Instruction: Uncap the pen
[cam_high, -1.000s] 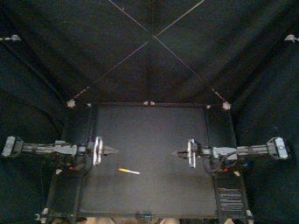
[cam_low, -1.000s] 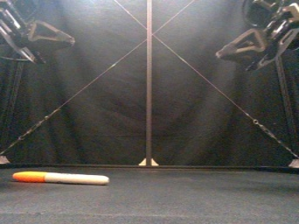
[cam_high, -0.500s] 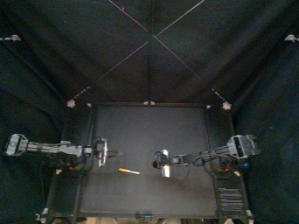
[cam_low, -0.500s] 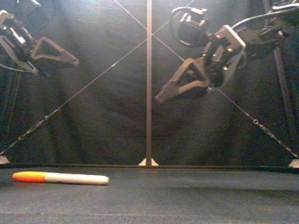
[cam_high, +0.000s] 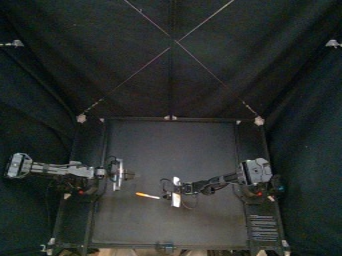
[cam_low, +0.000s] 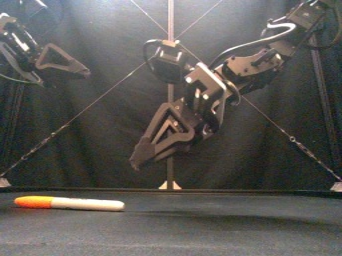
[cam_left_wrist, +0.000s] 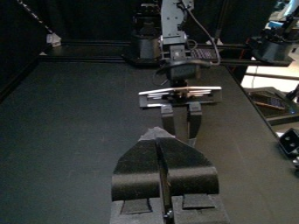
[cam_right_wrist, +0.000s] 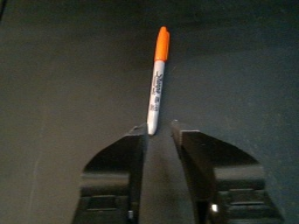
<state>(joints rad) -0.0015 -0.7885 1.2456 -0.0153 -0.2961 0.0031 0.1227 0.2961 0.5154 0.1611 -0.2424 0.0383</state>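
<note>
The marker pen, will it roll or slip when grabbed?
The pen looks round and lies flat, so a sideways nudge would probably roll it. Slim, it's likely stiff and light. Its smooth barrel might slip in a loose grip.

A black table (cam_high: 174, 145) fills the lower part of the top view, its surface flat and matte. Black curtains (cam_high: 241, 60) hang behind it and along both sides.

The right arm (cam_low: 261, 55) reaches in to about the middle and slants downward, the right claw (cam_right_wrist: 160, 128) aimed low with jaws slightly parted, while the left arm (cam_high: 60, 170) hangs raised at its own side, the left claw (cam_left_wrist: 163, 131) pressed closed.
</note>
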